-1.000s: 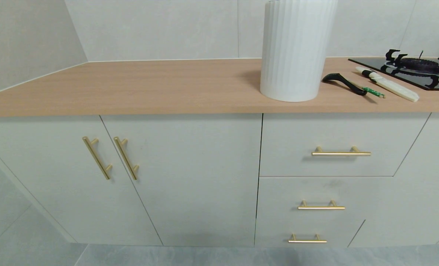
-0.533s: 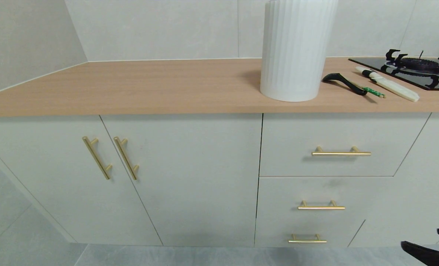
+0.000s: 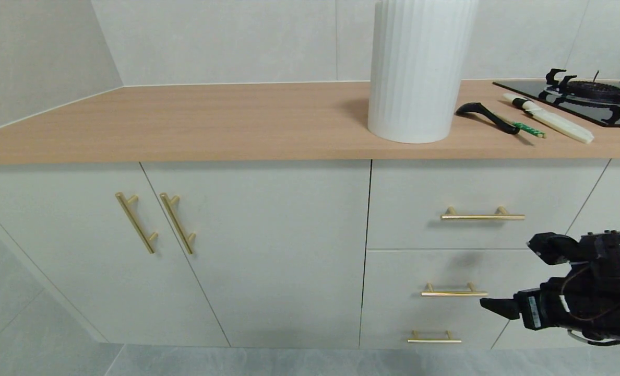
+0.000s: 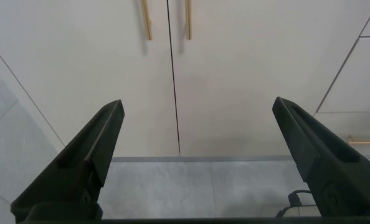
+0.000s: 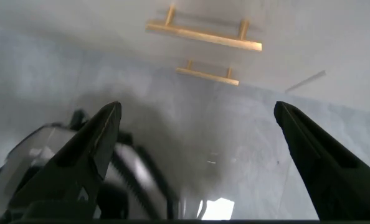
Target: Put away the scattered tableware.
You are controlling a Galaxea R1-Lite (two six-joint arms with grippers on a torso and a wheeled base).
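On the wooden counter [image 3: 211, 122] a black spoon [image 3: 485, 115], a green-handled utensil [image 3: 529, 129] and a white knife [image 3: 550, 119] lie between a tall white ribbed container [image 3: 414, 70] and the stove [image 3: 592, 96]. My right gripper [image 3: 519, 277] hangs open and empty in front of the drawers at the lower right, well below the counter. In its wrist view the right gripper [image 5: 197, 109] faces two gold drawer handles [image 5: 203, 36]. My left gripper [image 4: 197, 104] is open and empty, low before the cabinet doors [image 4: 172, 74].
Three drawers with gold handles [image 3: 482, 215] stack under the utensils. Two cabinet doors with angled gold handles [image 3: 156, 222] stand to the left. Grey floor tiles [image 3: 237, 363] run along the cabinet base, and a tiled wall backs the counter.
My right arm has come from the lower right corner into view, moving down and left toward the drawers. The utensils and container have not moved.
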